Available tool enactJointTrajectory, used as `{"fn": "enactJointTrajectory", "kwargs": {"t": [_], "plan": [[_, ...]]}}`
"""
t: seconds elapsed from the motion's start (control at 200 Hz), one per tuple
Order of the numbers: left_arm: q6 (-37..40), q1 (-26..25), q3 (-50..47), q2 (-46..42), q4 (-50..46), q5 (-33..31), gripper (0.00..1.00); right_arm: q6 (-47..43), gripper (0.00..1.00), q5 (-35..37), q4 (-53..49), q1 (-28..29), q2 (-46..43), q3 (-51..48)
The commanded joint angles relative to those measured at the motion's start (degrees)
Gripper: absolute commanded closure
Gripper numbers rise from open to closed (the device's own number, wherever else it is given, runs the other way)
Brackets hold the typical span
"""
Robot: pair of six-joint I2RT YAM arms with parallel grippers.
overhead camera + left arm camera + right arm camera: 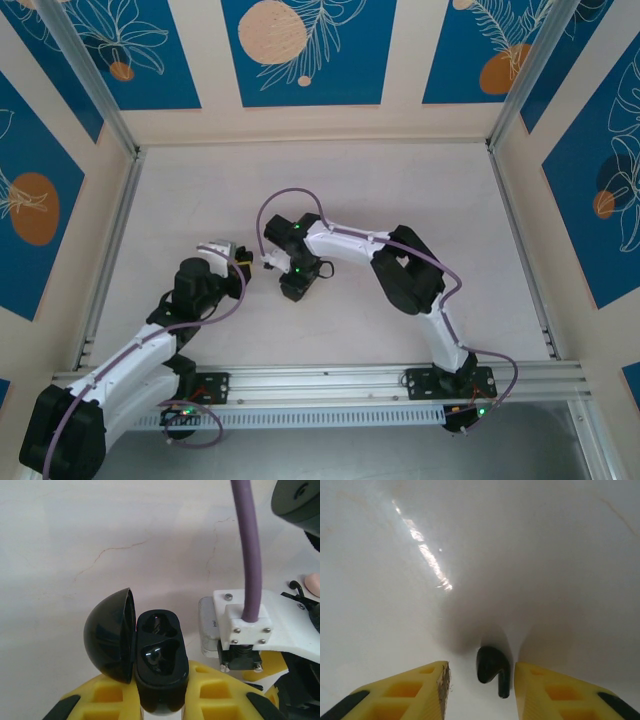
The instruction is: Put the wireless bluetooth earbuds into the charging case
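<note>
The glossy black oblong charging case (176, 676) is open. Its domed lid (107, 637) is swung out to the left on a side hinge, and two shiny moulded wells (156, 655) face the camera. Its long axis runs straight out from the left gripper (161, 699), whose yellow fingers are clamped on its near end. A small black earbud (491, 666) lies on the white table (395, 580), bud end away and thin stem pointing back toward the wrist. The right gripper (481, 676) straddles it with fingers apart, neither touching it.
</note>
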Motion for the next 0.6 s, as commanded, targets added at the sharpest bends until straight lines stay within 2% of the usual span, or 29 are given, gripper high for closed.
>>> {"fn": "enactJointTrajectory", "kwargs": {"t": [0.0,0.595], "plan": [[-0.03,1.15,-0.13,-0.44,0.07,-0.28,0.85,-0.46,0.62,0.89,-1.01,0.26,1.36,2.0],[0.88,1.33,1.23,1.62,-0.52,1.09,0.85,4.99,0.75,2.31,1.69,-0.66,0.61,-0.76]]}}
